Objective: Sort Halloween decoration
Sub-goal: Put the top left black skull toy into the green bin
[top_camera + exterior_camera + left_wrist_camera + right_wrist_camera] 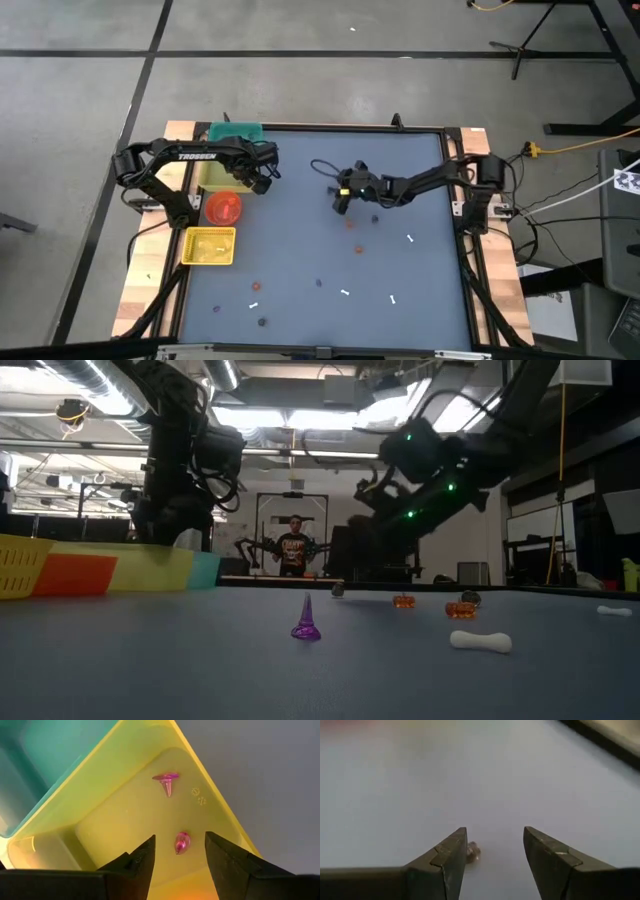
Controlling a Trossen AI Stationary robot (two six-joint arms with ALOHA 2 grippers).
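Left pincer (pixel 180 854) hangs open over the yellow bin (pixel 115 827), two purple trinkets (pixel 181 843) inside; right pincer (pixel 495 851) open above the counter (pixel 330 200).

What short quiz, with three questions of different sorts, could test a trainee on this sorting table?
1. True or false: the left tool hangs open above the yellow bin.
2. How many purple trinkets lie in that bin? A) none B) two C) five
3. Fill in: by the low view, a white ___ lies on the table near the purple cone.

Key: 1 true. 2 B: one purple trinket and another. 3 bone.
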